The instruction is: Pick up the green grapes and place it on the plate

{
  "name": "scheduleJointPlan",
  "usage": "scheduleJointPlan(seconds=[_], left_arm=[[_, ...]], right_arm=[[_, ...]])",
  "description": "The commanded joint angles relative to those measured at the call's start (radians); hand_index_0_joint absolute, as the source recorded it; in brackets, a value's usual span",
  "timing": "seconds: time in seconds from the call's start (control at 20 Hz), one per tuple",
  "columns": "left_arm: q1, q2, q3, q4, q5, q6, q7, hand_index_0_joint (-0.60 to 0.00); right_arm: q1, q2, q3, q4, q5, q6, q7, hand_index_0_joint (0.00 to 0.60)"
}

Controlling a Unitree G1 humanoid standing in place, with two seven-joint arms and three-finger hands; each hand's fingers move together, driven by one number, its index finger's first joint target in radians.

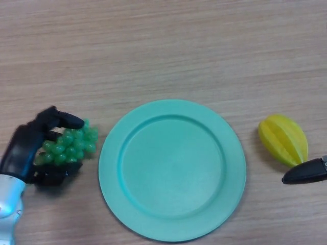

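A bunch of green grapes (71, 144) lies on the wooden table just left of the round teal plate (172, 168). My left hand (31, 148) is at the lower left, its fingers curled over the top of the bunch and its thumb under the bunch's near side, so it is shut on the grapes. The plate holds nothing. Only a dark fingertip of my right hand (305, 171) shows at the right edge, beside the plate's right rim.
A yellow star fruit (282, 139) lies to the right of the plate, just above my right fingertip. Bare wooden tabletop (163, 46) spreads across the far half of the view.
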Motion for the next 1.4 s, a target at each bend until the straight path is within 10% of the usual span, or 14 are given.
scheduleJointPlan(seconds=[0.05,0.35,0.55,0.75,1.05,1.4], left_arm=[[-0.004,0.055,0.139,-0.193,-0.029,-0.026,0.014,-0.600],[0.068,-0.020,0.080,-0.648,-0.023,0.208,-0.223,-0.600],[0.055,-0.095,-0.026,-0.944,-0.135,0.506,-0.223,-0.600],[0.059,-0.115,-0.107,-0.973,-0.043,0.340,-0.205,-0.600],[0.055,-0.116,-0.061,-0.983,-0.163,0.367,-0.147,0.000],[0.031,-0.092,0.031,-1.108,-0.248,0.474,-0.140,0.000]], right_arm=[[-0.025,-0.046,-0.070,-0.049,0.030,-0.159,-0.031,0.000],[-0.049,-0.055,-0.049,-0.049,0.014,-0.145,-0.044,0.000],[-0.041,-0.052,-0.048,-0.049,0.017,-0.151,-0.041,0.000],[-0.038,-0.048,-0.051,-0.049,0.008,-0.153,-0.032,0.000],[-0.046,-0.050,-0.031,-0.049,-0.013,-0.149,-0.035,0.000],[-0.086,-0.073,-0.001,-0.049,-0.008,-0.126,-0.064,0.000]])
